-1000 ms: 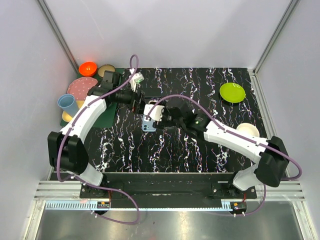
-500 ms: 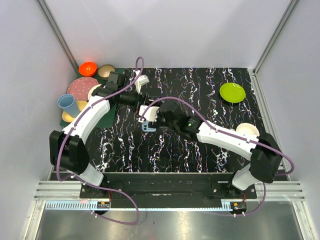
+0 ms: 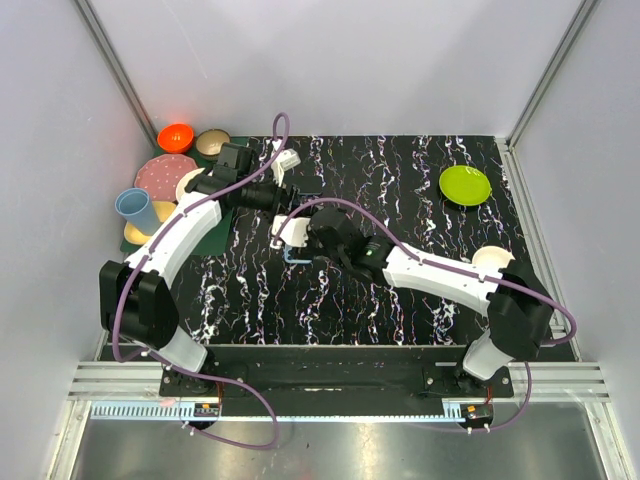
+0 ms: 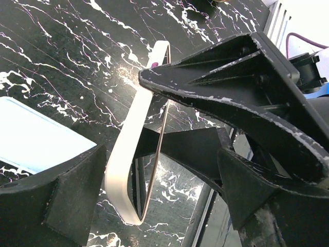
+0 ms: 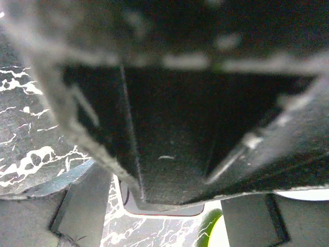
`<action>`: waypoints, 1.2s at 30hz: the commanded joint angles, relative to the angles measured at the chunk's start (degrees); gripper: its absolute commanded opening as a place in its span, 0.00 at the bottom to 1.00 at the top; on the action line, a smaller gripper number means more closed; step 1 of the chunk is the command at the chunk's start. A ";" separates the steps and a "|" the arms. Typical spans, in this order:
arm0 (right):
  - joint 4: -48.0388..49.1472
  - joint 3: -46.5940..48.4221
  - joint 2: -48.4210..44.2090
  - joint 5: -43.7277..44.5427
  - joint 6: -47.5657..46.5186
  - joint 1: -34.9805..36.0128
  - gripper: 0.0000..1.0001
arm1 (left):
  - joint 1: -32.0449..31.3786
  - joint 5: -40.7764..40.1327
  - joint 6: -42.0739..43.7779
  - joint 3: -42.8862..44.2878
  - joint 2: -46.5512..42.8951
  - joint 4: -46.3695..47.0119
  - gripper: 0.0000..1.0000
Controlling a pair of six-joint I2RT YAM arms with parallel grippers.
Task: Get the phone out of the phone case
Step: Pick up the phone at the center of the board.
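Observation:
The phone case (image 3: 292,256) is held tilted in the air above the black marbled table, pale blue and thin from above. My right gripper (image 3: 295,244) is closed across it from above. In the left wrist view a cream rim of the phone case (image 4: 121,164) bows away from a thin dark edge (image 4: 160,139), which may be the phone. My left gripper (image 4: 160,154) is open with both wide of that rim; seen from above, the left gripper (image 3: 296,190) sits just behind the case. The right wrist view is mostly dark blur, with a pale case edge (image 5: 169,210) between the right gripper (image 5: 169,213) jaws.
A green plate (image 3: 465,185) lies at the back right and a white bowl (image 3: 495,262) by the right arm. Stacked at the left edge are an orange bowl (image 3: 176,135), a pink plate (image 3: 163,175), a blue cup (image 3: 135,208) and a green mat (image 3: 212,232).
The phone case is still held in the air by the right gripper, which shifted left. The left gripper moved right slightly and its jaws narrowed a little.

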 commanded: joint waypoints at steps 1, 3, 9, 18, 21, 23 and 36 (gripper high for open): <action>7.86 3.71 -0.41 3.30 0.01 1.04 0.00 | -0.37 0.05 -0.94 -0.28 -0.68 3.09 0.90; 8.22 3.71 -0.23 3.65 0.01 1.04 0.00 | -0.37 -0.13 -0.94 -0.45 -0.59 3.18 0.89; 9.18 3.54 -0.67 4.26 0.01 1.04 0.00 | -0.46 -0.74 -0.85 -0.80 -0.59 3.27 0.87; 9.62 3.45 -0.58 4.53 0.01 1.13 0.00 | -0.46 -0.48 -1.11 -1.16 -0.51 4.06 0.77; 9.71 3.45 -0.58 4.53 0.01 1.13 0.00 | -0.46 -0.31 -1.11 -1.16 -0.33 4.06 0.73; 9.62 3.45 -0.58 4.53 0.01 1.21 0.00 | -0.46 -0.22 -1.02 -1.07 -0.24 4.14 0.71; 9.80 3.36 -0.50 4.62 0.01 1.21 0.00 | -0.54 -0.04 -0.85 -0.98 0.11 4.14 0.40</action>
